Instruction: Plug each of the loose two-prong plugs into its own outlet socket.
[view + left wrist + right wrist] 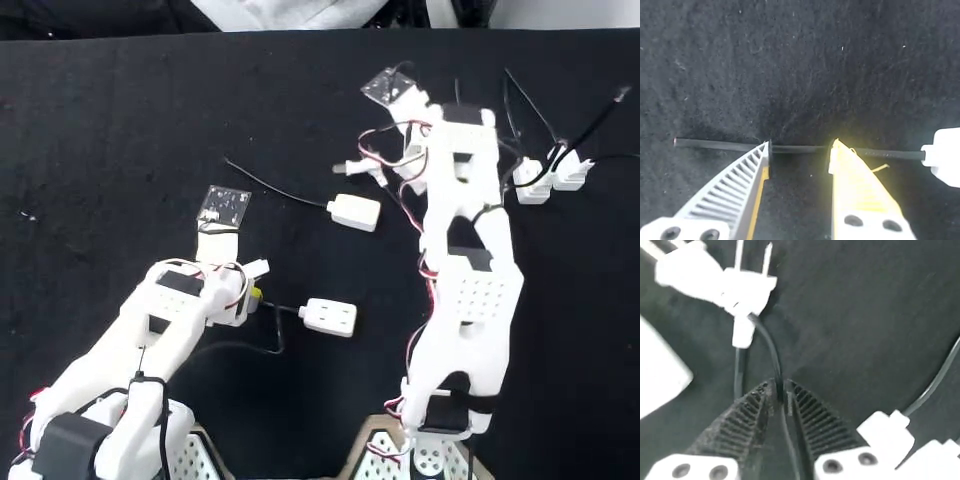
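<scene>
Two grippers at black cords on the table point(100, 120)
The right gripper point(780, 390) pinches the plug cord point(767, 347) tight, and its two-prong plug point(747, 287) lies far back. The left gripper point(800, 147) is partly open over the socket cord point(715, 145), near the white socket point(328, 316).

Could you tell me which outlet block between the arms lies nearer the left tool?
The front block, nearer the arm bases: its black cable crosses between the left tool's open tips. The rear block lies farther back.
</scene>
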{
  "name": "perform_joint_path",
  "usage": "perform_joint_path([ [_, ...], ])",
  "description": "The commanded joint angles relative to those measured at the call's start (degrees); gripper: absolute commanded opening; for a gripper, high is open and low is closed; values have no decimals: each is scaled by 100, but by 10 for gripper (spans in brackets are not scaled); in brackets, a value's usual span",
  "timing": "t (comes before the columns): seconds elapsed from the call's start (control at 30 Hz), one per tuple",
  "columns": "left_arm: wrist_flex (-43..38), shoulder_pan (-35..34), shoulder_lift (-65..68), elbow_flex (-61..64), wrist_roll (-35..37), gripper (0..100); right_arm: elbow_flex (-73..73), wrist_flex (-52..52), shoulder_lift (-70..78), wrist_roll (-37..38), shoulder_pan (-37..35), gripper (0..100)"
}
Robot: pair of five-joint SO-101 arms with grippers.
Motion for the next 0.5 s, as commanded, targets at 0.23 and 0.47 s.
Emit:
perform_joint_path([
  [0.23, -88, 4, -114, -4, 70, 198, -347, 1407, -1253, 9, 229, 11],
  [0.47, -88, 4, -114, -4, 70, 198, -338, 2198, -1604, 53, 686, 11],
])
